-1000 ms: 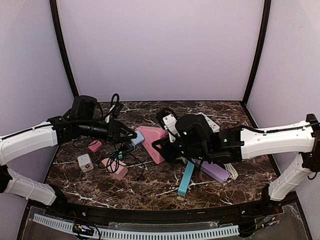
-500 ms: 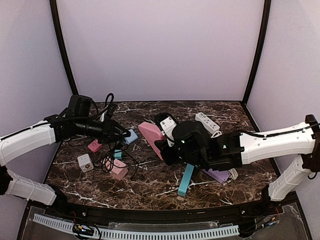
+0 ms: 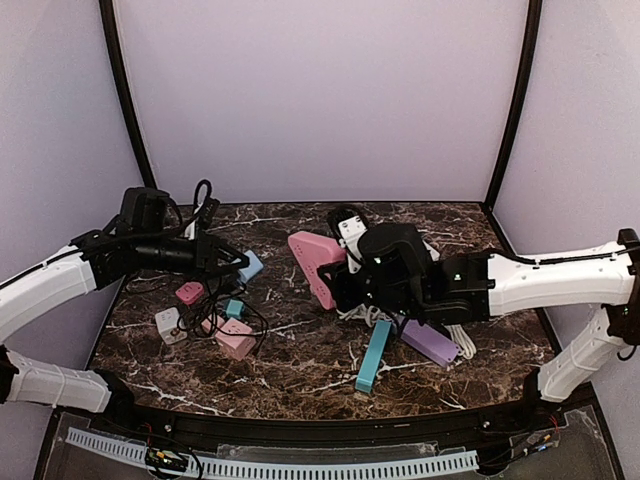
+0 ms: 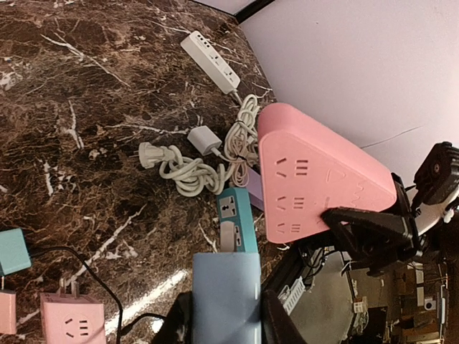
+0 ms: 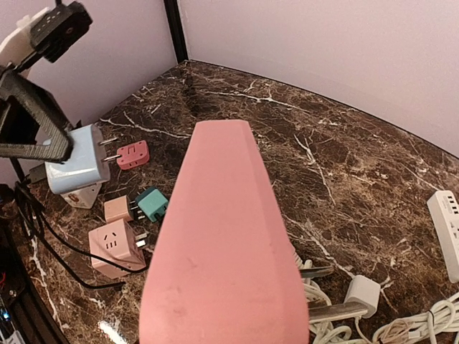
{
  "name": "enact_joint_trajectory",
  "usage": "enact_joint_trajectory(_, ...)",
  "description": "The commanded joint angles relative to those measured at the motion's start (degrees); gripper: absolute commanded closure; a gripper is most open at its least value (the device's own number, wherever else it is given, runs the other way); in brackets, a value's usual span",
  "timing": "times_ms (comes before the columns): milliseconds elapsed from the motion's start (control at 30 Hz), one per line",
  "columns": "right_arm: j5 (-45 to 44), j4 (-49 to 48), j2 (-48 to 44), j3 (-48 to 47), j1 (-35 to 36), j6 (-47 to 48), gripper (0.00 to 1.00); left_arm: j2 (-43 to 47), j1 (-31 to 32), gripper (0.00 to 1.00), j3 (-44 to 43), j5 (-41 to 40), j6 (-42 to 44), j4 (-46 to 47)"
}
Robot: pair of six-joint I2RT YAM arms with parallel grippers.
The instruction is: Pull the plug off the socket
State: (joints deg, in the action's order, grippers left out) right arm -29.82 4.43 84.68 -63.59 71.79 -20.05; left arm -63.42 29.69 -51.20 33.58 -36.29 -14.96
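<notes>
A light-blue plug [image 3: 250, 266] with bare metal prongs sits between the fingers of my left gripper [image 3: 238, 266], which is shut on it above the left side of the table. The left wrist view shows the plug's body [image 4: 224, 294] squeezed between both black fingers. My right gripper [image 3: 340, 285] is shut on a pink triangular socket block [image 3: 315, 262], held tilted above the table's middle. That socket [image 5: 222, 244] fills the right wrist view and hides the right fingers. A clear gap separates plug [image 5: 75, 165] and socket; the prongs point at the socket, not into it.
A teal power strip [image 3: 372, 357] and a purple one [image 3: 430, 342] lie under the right arm. A white strip [image 4: 209, 61] and coiled white cords [image 4: 186, 168] are at the back right. Pink adapters [image 3: 232, 338], a small teal plug [image 3: 234, 308], a white cube [image 3: 170, 325] and black cable lie left.
The plug and the pink socket were close together a second ago. My left gripper has drawn back left with the plug; the right has shifted the socket right and back.
</notes>
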Motion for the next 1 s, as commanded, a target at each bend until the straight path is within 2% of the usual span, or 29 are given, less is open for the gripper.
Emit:
enact_joint_trajectory(0, 8.7, 0.8, -1.9, 0.2, -5.2, -6.6, 1.00, 1.7, -2.5, 1.00, 0.9, -3.6, 2.9, -6.2)
enact_joint_trajectory(167, 20.2, 2.5, 0.9, 0.0, -10.8, -11.5, 1.00, 4.4, -5.3, 0.99, 3.8, -3.5, 2.2, -6.1)
enact_joint_trajectory(400, 31.4, 2.8, 10.1, -5.8, -11.5, -13.1, 1.00, 6.4, -6.3, 0.99, 3.8, -3.7, 2.8, -7.7)
enact_joint_trajectory(667, 36.8, 3.1, 19.8, -12.6, -11.5, -14.5, 1.00, 7.5, -6.4, 0.99, 4.2, -3.4, 3.8, -8.3)
enact_joint_trajectory(900, 41.5, 4.3, 27.9, -17.6, -11.5, -15.7, 0.92, 7.7, -6.5, 0.99, 4.0, -3.5, 4.1, -8.6)
enact_joint_trajectory(967, 42.4, 4.0, 29.0, -18.2, -11.5, -15.8, 0.87, 7.7, -6.5, 1.00, 3.9, -3.3, 4.1, -8.7)
